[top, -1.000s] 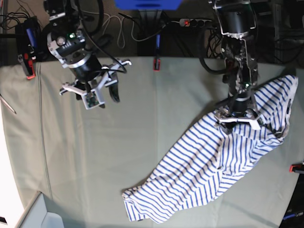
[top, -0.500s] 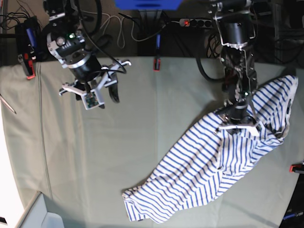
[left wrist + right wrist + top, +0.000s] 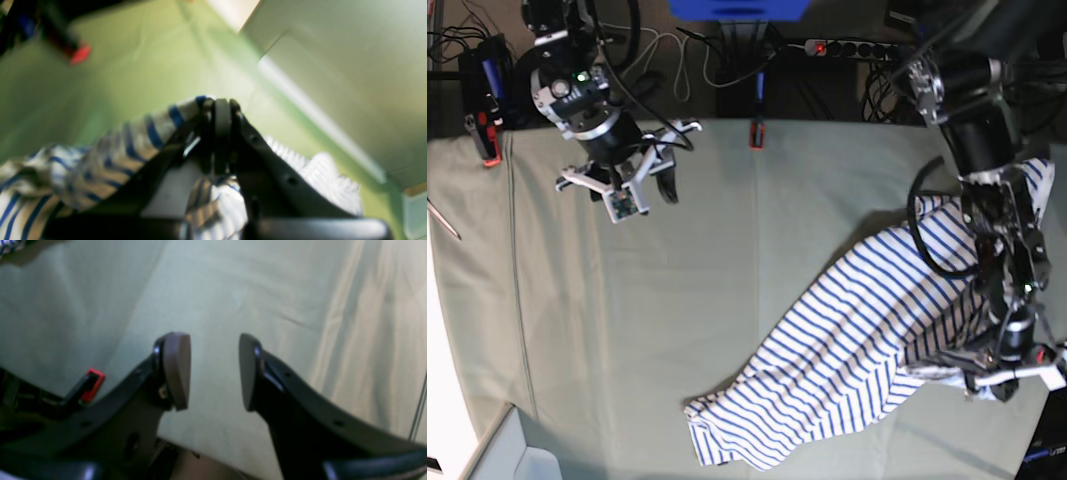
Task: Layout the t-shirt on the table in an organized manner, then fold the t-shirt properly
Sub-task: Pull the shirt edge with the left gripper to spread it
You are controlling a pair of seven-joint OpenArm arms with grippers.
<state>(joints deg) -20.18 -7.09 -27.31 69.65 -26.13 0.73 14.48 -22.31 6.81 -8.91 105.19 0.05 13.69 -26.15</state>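
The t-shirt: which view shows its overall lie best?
Base view: the whole t-shirt lies crumpled diagonally on the table. The left wrist view shows only blurred striped folds pinched in the left end effector; the right wrist view catches a corner sliver.

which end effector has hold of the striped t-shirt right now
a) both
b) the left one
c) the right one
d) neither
b: the left end effector is clamped shut on a fold of the t-shirt, while the right end effector hangs open over bare table with nothing between its pads.
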